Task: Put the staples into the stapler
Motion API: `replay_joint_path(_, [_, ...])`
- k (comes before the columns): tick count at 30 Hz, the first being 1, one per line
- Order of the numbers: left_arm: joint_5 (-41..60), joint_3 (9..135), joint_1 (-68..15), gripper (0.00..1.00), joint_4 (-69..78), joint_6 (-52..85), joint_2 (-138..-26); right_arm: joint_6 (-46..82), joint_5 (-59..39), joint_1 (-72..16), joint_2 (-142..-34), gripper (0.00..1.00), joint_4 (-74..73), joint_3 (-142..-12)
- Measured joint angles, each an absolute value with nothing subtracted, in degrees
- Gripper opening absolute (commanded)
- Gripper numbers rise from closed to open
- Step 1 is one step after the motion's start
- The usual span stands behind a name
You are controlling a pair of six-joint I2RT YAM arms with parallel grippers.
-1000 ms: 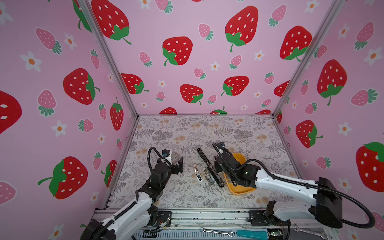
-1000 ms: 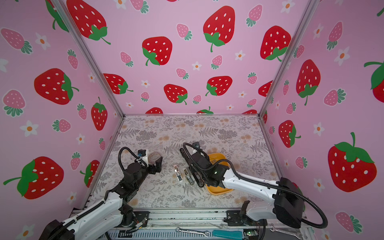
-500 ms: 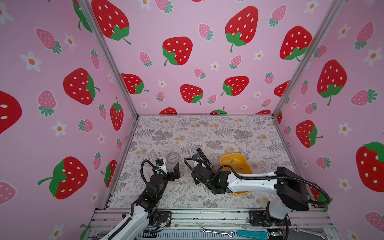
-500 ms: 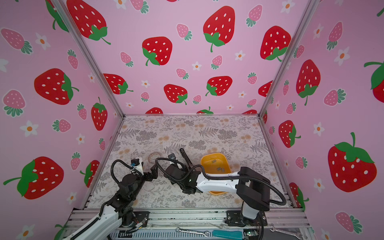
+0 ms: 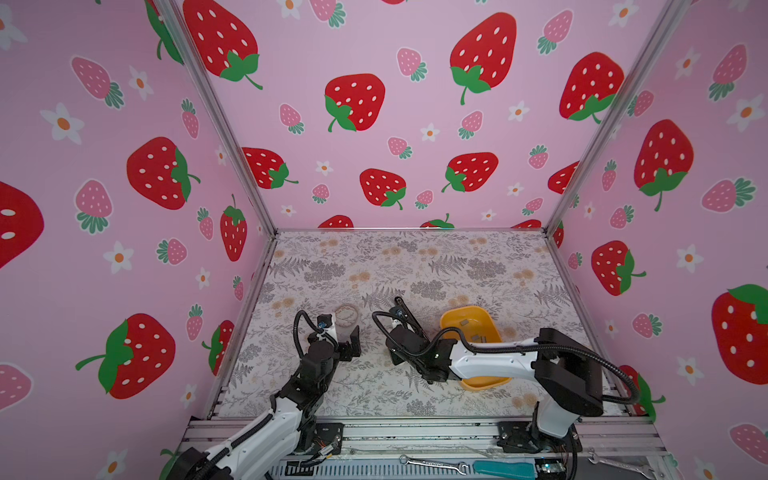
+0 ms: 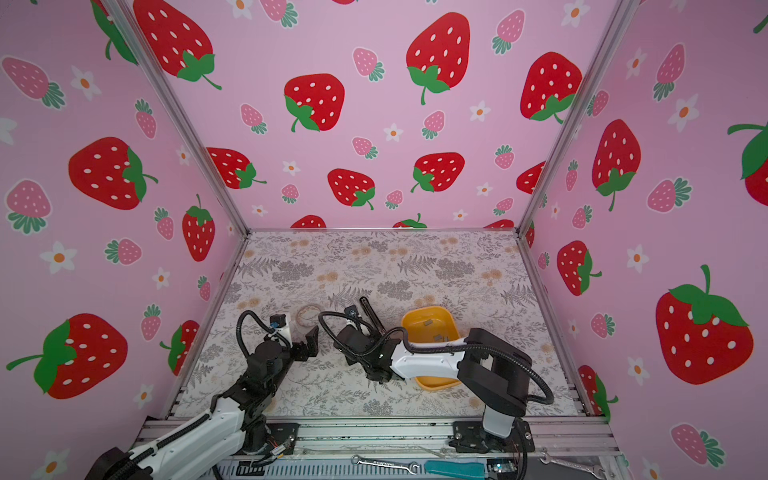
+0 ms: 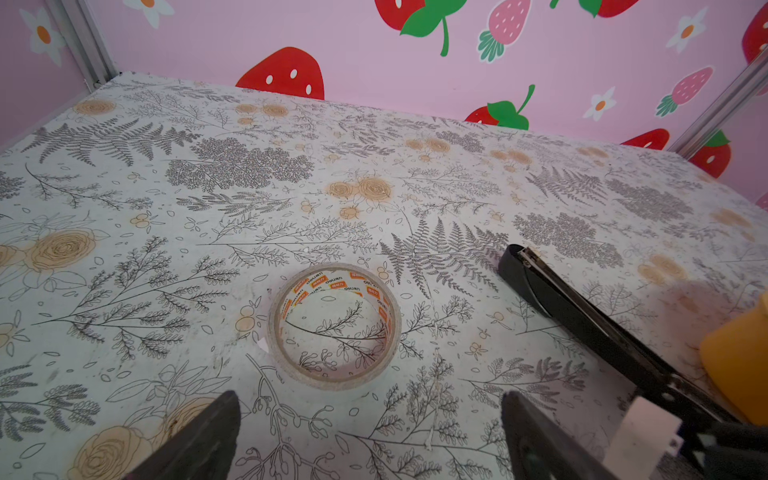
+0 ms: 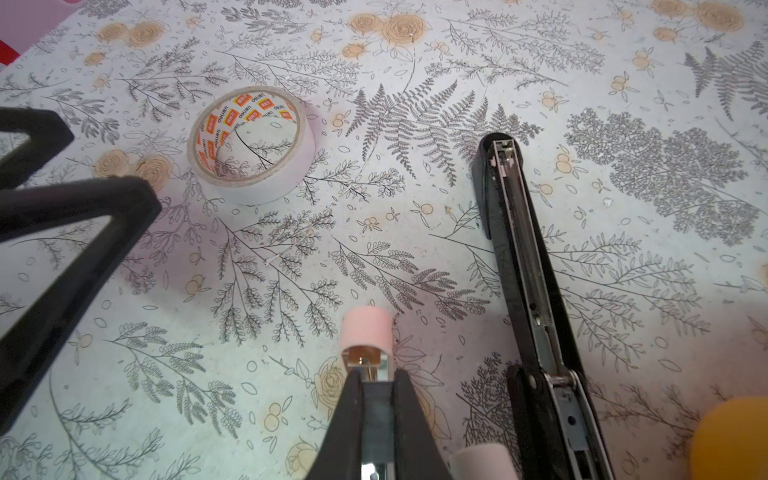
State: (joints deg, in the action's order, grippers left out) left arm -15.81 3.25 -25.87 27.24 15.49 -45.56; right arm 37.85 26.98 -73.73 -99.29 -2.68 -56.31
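ITEM tiny flat grey metal staple strips | lay loose in yellow plastic tray on counter | judged light, stiff, slippery, prone to snapping; pinch across long edges | left end effector stood wide apart, empty | right end effector appeared clamped on pink-capped chrome piece

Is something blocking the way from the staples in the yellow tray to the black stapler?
Nothing lies on the table between them. The staples sit in the yellow tray, beside the open black stapler. Only the tray's wall separates them, and the right arm reaches across above the tray's near part.
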Motion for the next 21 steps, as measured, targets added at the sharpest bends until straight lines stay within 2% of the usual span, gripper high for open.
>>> replay_joint_path(5, [-15.59,5.08,-25.87,0.99,27.75,15.46,-48.07,39.51,25.87,-73.76,-99.35,0.02,-3.14,-54.19])
replay_joint_path(21, [-15.14,5.1,-25.87,0.99,28.51,15.49,-46.44,42.85,25.74,-75.0,-99.85,0.02,-2.46,-53.41])
